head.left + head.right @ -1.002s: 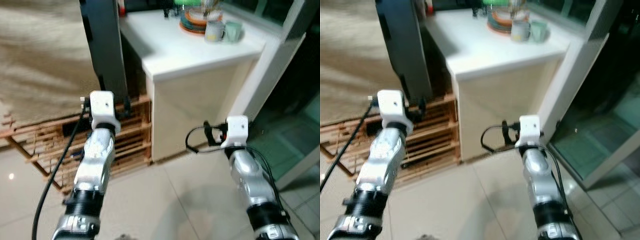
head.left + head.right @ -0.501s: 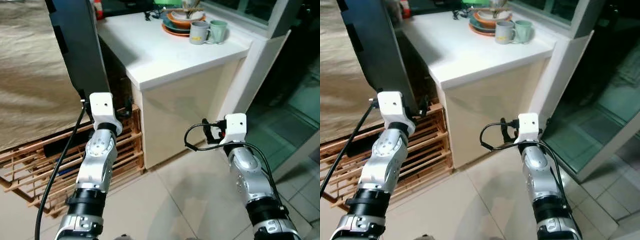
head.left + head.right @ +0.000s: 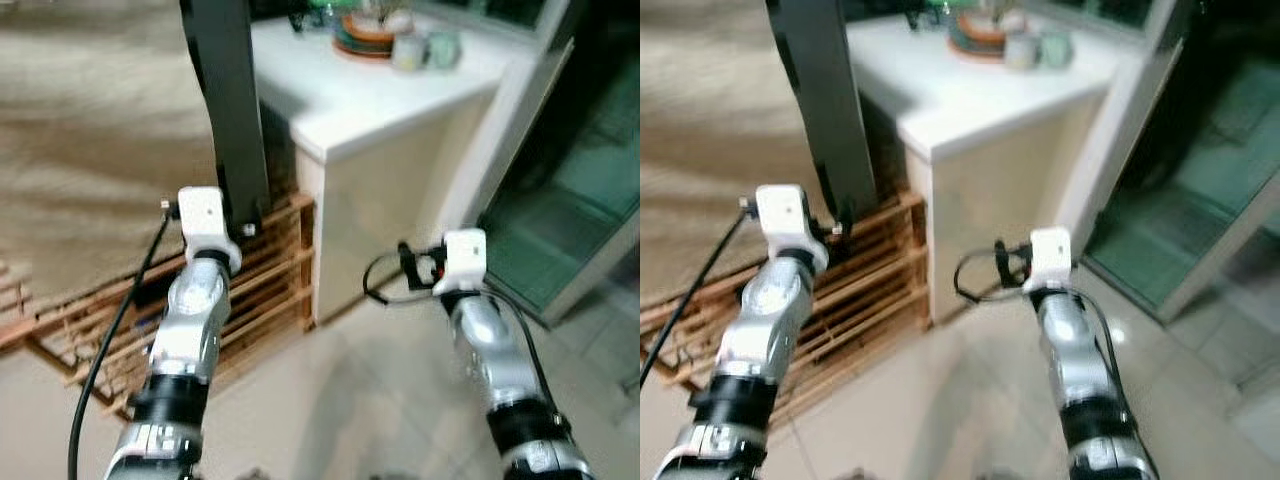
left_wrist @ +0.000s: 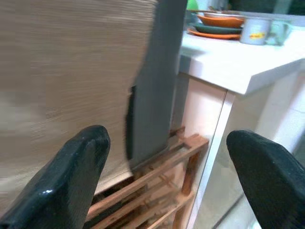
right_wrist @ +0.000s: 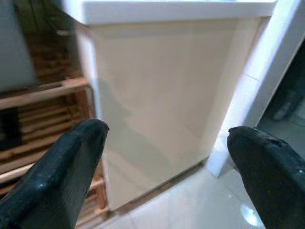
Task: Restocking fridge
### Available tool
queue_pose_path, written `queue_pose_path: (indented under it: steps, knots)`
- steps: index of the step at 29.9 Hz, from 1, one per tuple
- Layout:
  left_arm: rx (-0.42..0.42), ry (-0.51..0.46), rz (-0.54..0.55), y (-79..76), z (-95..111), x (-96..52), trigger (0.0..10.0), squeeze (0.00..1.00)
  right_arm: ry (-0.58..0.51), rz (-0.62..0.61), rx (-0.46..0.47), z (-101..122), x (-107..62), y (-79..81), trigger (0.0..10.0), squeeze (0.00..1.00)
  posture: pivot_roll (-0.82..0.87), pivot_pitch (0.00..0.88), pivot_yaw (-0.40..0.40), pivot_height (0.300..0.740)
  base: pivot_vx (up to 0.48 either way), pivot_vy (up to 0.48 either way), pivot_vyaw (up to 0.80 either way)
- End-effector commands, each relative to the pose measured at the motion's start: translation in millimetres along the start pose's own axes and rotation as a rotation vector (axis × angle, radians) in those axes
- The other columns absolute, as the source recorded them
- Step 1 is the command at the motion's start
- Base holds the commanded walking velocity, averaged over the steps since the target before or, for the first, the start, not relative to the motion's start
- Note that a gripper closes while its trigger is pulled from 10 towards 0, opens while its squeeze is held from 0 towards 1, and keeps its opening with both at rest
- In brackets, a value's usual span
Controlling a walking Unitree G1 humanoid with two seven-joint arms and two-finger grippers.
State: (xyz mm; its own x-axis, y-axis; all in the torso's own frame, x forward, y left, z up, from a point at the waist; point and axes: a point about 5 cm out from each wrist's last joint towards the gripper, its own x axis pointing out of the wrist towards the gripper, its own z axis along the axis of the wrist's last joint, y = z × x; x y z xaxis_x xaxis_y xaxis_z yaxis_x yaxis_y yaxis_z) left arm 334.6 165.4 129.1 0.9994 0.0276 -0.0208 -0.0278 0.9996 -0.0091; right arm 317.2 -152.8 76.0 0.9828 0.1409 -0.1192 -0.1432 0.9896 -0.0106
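Both arms reach forward at waist height over a tiled floor, the left wrist (image 3: 204, 216) in front of a tall dark panel (image 3: 228, 100) and the right wrist (image 3: 460, 256) before a cream cabinet front (image 3: 385, 215). My left gripper (image 4: 167, 138) is open with nothing between its fingers, facing the dark panel (image 4: 157, 86) and a wooden rack (image 4: 162, 176). My right gripper (image 5: 169, 131) is also open and empty, facing the cabinet front (image 5: 167, 95). A white counter top (image 3: 380, 95) carries stacked orange and green plates (image 3: 368, 34) and two mugs (image 3: 425, 48).
A low slatted wooden rack (image 3: 265, 275) stands under the beige textured object (image 3: 90, 130) on the left. A white post (image 3: 510, 120) and a dark glass door (image 3: 590, 190) close off the right side. Pale floor tiles (image 3: 340, 400) lie between the arms.
The whole picture has shifted and blurred, so the camera has moved; the counter now sits further up and right. Both arms keep the same pose with open fingers.
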Motion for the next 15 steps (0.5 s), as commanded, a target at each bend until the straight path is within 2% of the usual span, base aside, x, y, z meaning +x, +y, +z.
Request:
queue_pose_path:
  steps: [1,10,15]
  knots:
    - [0.0,-0.016,-0.009,-0.9,4.3,2.5,10.0,0.0,-0.016,0.002,-0.009,3.4,1.4,-1.7,10.0,0.0,-0.09,0.0,0.023,0.74,0.0,0.424,-0.77]
    - [0.023,-0.007,-0.003,3.7,1.3,2.7,10.0,0.0,-0.021,-0.003,-0.015,1.9,0.0,-2.2,10.0,0.0,-0.08,0.0,0.025,0.74,0.0,0.424,-0.77]
    - [0.024,-0.028,-0.019,2.5,2.5,1.0,10.0,0.0,-0.074,0.064,-0.09,5.4,-3.6,8.9,10.0,0.0,-0.08,0.0,0.027,0.74,0.0,0.424,-0.77]
